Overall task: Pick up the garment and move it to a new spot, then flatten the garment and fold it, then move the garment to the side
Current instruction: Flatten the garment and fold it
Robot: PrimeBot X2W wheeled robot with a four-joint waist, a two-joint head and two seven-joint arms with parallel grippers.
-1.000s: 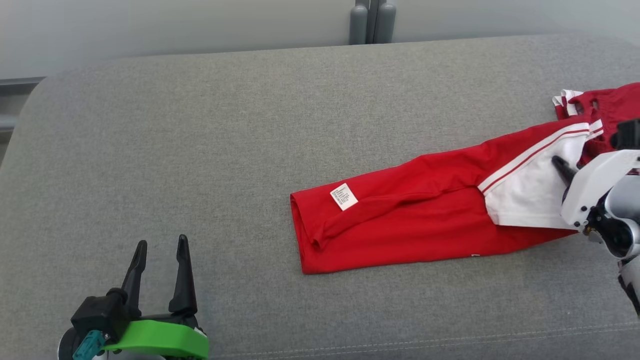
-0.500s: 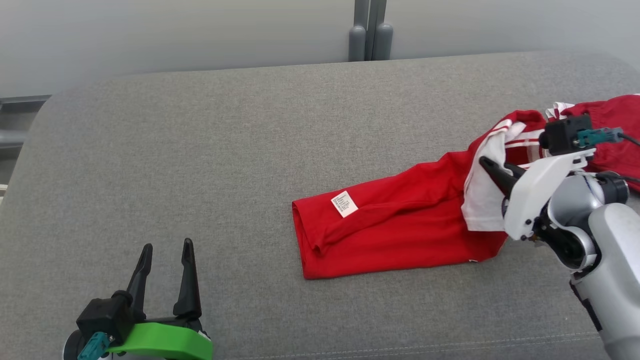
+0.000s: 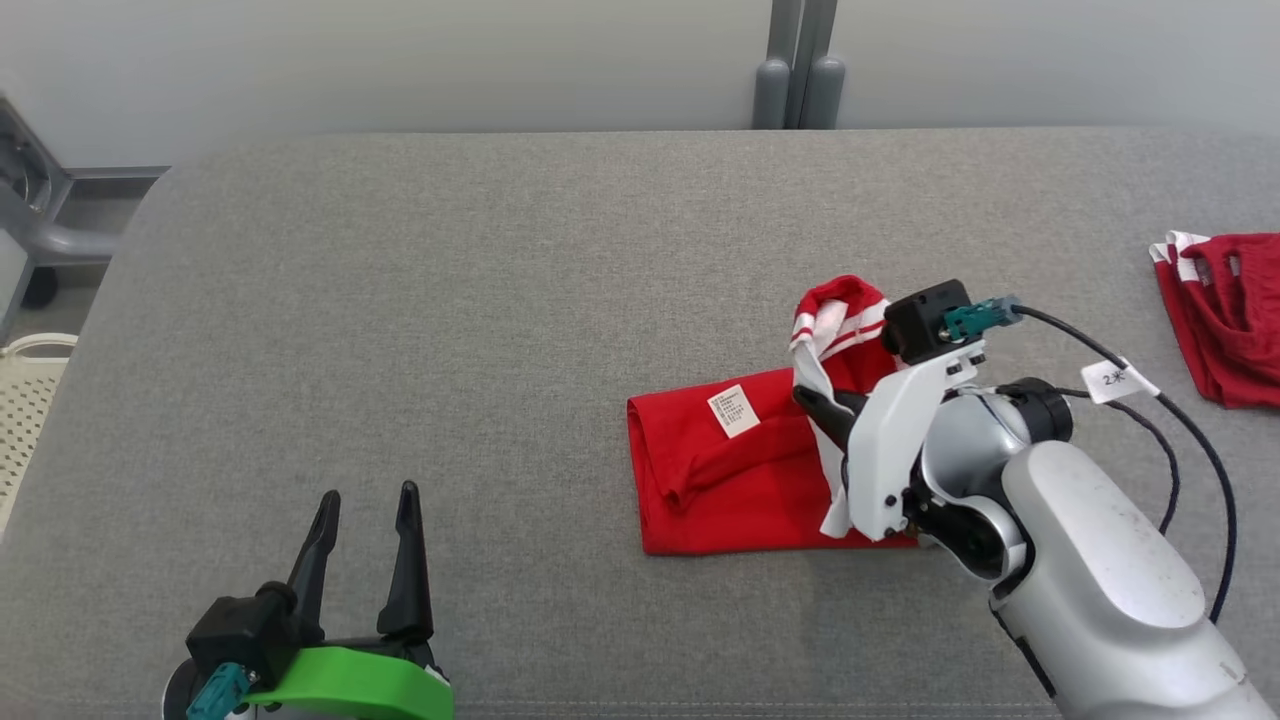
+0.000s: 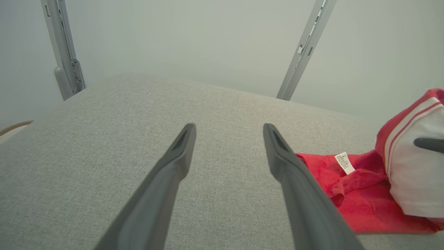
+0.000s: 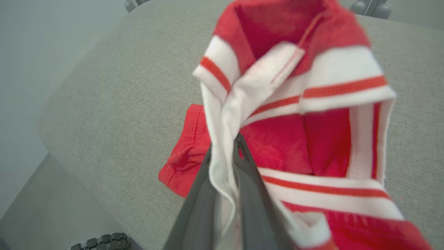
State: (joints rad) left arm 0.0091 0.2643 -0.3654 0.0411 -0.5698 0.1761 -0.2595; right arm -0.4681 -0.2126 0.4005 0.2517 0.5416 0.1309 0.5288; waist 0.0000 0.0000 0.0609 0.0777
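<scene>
Red garment [image 3: 720, 490], white label [image 3: 733, 411]; print unreadable

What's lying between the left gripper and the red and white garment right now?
Nothing but bare grey upholstered surface lies between the left gripper and the red and white fabric garment; the head view shows that stretch plainly.

The garment [image 3: 740, 480] is soft matt red knit cloth with ribbed white trim. The upholstery [image 3: 450, 300] is coarse grey weave, matt too. The fingers [image 4: 295, 187] on my left gripper [image 3: 368, 492] look like matt dark plastic, the mount [image 3: 340, 682] smooth green plastic, my right forearm [image 3: 1100, 570] satiny silver.
</scene>
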